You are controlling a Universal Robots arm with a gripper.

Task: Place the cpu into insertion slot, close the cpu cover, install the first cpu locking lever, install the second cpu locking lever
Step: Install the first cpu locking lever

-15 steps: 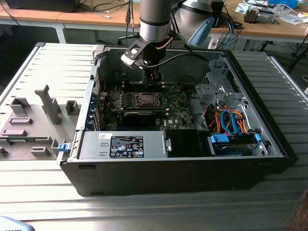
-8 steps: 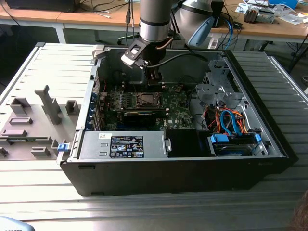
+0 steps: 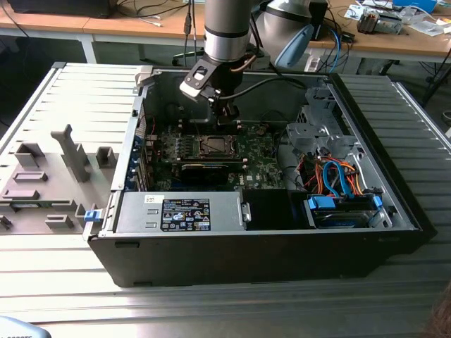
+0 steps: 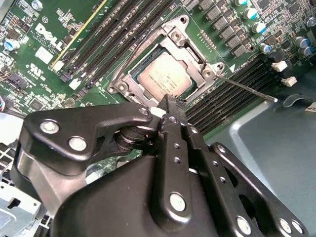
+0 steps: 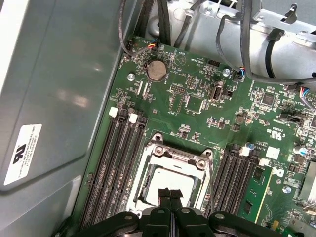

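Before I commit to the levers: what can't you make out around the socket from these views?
- Near edge of the chip and cover: hidden behind the shut gripper in both wrist views.
- Whether the gripper touches the chip: no side-on view.
- Socket in the exterior view: too small to judge cover or lever.
- Thin lever in the second wrist view: latched or free, unclear.
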